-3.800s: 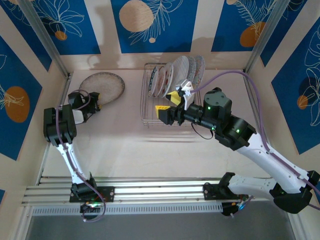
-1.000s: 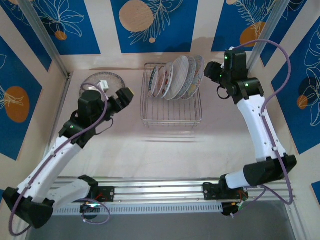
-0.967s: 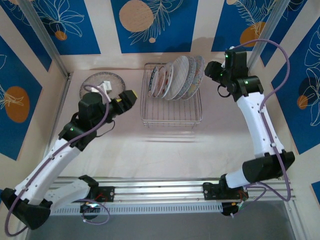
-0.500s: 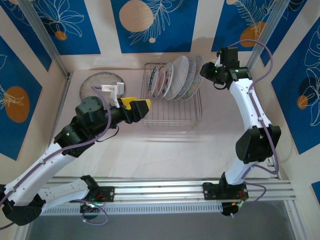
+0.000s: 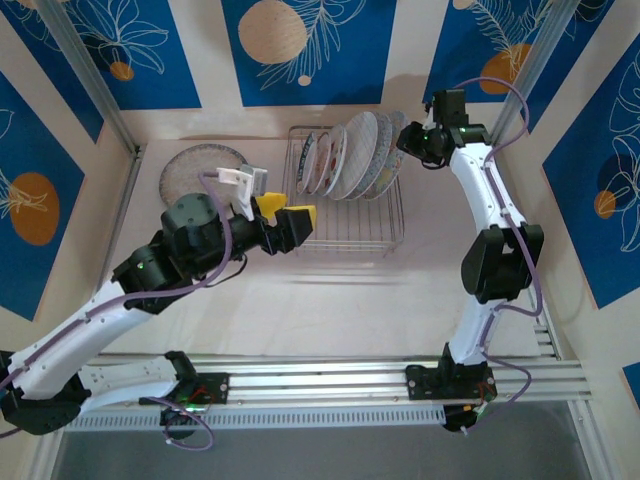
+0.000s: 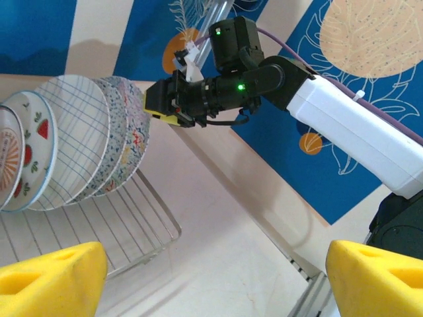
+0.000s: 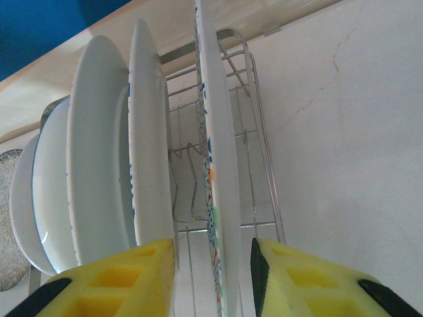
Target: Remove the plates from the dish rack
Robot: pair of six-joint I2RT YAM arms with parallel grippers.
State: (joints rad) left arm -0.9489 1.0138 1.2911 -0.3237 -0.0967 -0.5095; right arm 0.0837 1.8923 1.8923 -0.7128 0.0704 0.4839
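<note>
The pale table point(image 5: 350, 290) takes up the middle of the overhead view, with blue-and-cream wall panels point(image 5: 300, 50) behind it. The dish rack point(image 5: 345, 228) stands in the upper centre of that view, its near half bare wire. The plates point(image 5: 350, 155) stand on edge in a row in its far half; I count at least six.

In my left wrist view the plates sit at the left edge. A wide lined plate point(image 6: 73, 142) is the largest. A white plate with red and green motifs point(image 6: 30, 155) is to its left, and the squiggle-patterned plate point(image 6: 137, 142) is at the right end of the row. A speckled grey plate point(image 5: 195, 172) lies flat on the table in the upper left of the overhead view, well apart from the rack.

My right gripper point(image 5: 408, 138) is at the right end of the row, upper right of centre. In my right wrist view its yellow fingers point(image 7: 109, 284) sit at the bottom of the frame, one on each side of the squiggle-patterned plate's rim. A thin gap shows on each side, so the jaws are partly parted around the plate and not pressing on it.

My left gripper point(image 5: 286, 214) is at the rack's left side, left of centre. Its jaws are spread wide with nothing between them, and its fingertips sit in the two bottom corners of my left wrist view.
</note>
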